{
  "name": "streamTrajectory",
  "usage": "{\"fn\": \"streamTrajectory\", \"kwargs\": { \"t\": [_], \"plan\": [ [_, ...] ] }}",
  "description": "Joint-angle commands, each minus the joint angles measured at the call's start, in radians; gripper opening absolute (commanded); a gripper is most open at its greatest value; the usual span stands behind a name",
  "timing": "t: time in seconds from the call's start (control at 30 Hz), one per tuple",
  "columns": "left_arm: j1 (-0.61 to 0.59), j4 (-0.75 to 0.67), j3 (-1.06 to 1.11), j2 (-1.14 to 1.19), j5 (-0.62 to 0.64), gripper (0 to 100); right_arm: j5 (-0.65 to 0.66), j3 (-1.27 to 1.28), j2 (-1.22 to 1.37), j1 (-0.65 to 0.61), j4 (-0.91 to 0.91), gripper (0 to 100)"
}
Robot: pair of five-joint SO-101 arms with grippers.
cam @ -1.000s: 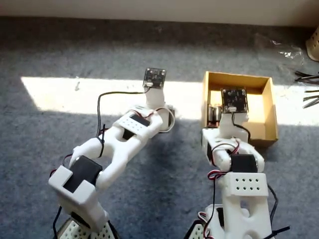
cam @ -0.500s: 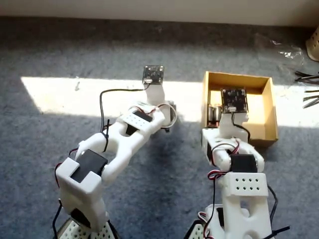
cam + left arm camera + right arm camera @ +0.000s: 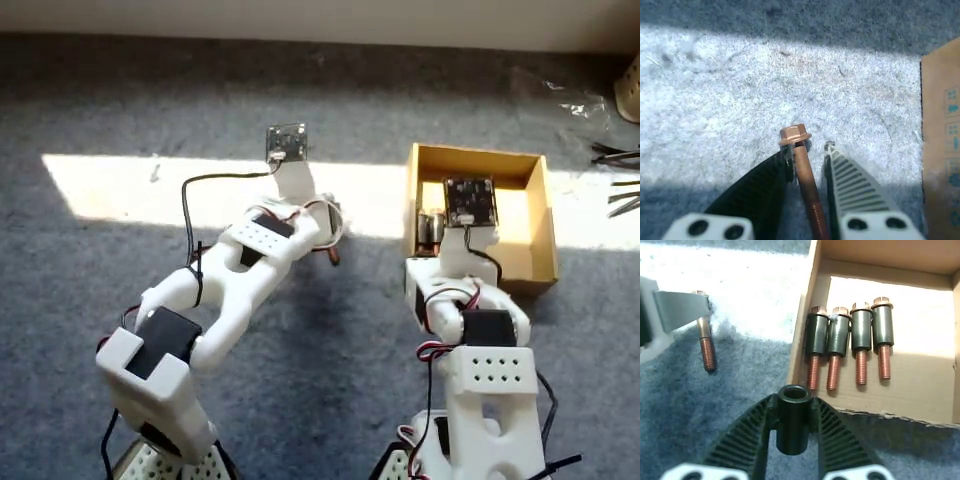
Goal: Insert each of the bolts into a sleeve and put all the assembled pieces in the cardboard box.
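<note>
My left gripper [image 3: 807, 147] is part open around a copper bolt [image 3: 802, 170] lying on the sunlit carpet just left of the cardboard box [image 3: 940, 150]. From above, that bolt [image 3: 333, 254] lies under the left arm's wrist. My right gripper [image 3: 792, 399] is shut on a black sleeve [image 3: 791, 422], open end up, at the near left corner of the box [image 3: 810, 305]. Several assembled bolt-and-sleeve pieces [image 3: 850, 335] lie side by side inside the box [image 3: 478, 153]. In the right wrist view the loose bolt [image 3: 704, 335] lies a short way off from the sleeve.
Grey carpet with a bright sunlit strip across the middle. Black ties [image 3: 615, 155] and a scrap of clear plastic [image 3: 570, 100] lie at the far right. A pale wall edge runs along the back.
The left arm has swung a little to the left and away from the box. The bolt's threaded end now shows below its wrist. The right arm has kept still.
</note>
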Motion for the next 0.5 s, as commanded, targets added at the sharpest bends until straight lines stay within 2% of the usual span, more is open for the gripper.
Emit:
{"fn": "streamTrajectory", "kwargs": {
  "t": [0.0, 0.47],
  "plan": [
    [-0.005, 0.006, -0.013, -0.059, 0.015, 11, 0.008, -0.010, -0.022, 0.012, -0.035, 0.5],
    [-0.008, 0.008, -0.053, 0.033, 0.017, 11, 0.008, -0.010, -0.022, 0.012, -0.035, 0.5]
  ]
}}
